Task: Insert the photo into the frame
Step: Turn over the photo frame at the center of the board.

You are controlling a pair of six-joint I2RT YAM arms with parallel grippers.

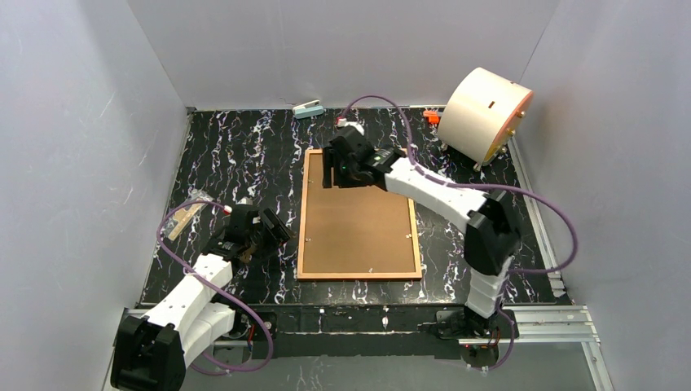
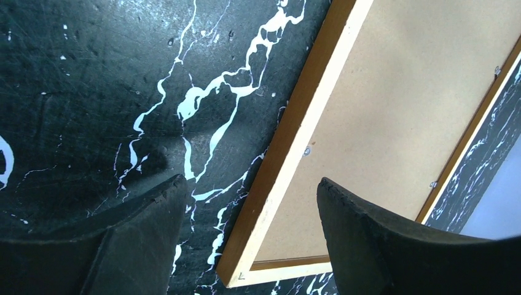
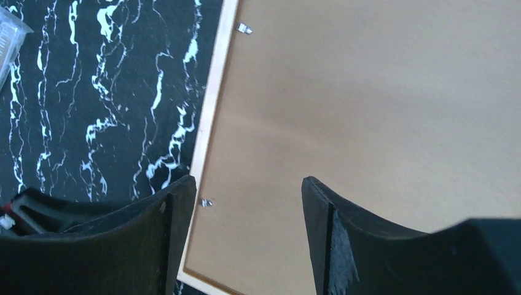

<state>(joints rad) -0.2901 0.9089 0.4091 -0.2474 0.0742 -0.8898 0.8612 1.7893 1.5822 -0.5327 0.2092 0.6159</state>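
The orange-brown wooden frame (image 1: 301,220) lies face down in the middle of the table. A plain brown backing board (image 1: 358,224) fills it, with small metal tabs (image 3: 244,28) along the inner edge. The photo is hidden. My left gripper (image 1: 277,228) is open and empty just left of the frame's near-left corner. In the left wrist view the left gripper (image 2: 249,190) straddles the frame's edge (image 2: 289,153). My right gripper (image 1: 330,171) is open and empty over the frame's far-left corner. In the right wrist view the right gripper (image 3: 246,184) hovers above the board (image 3: 368,92) beside the rim (image 3: 212,92).
A cream drum (image 1: 482,114) lies on its side at the back right. A small blue-grey object (image 1: 308,109) and an orange piece (image 1: 431,117) sit by the back wall. A clear sheet with a wooden strip (image 1: 189,213) lies at the left. Grey walls enclose the table.
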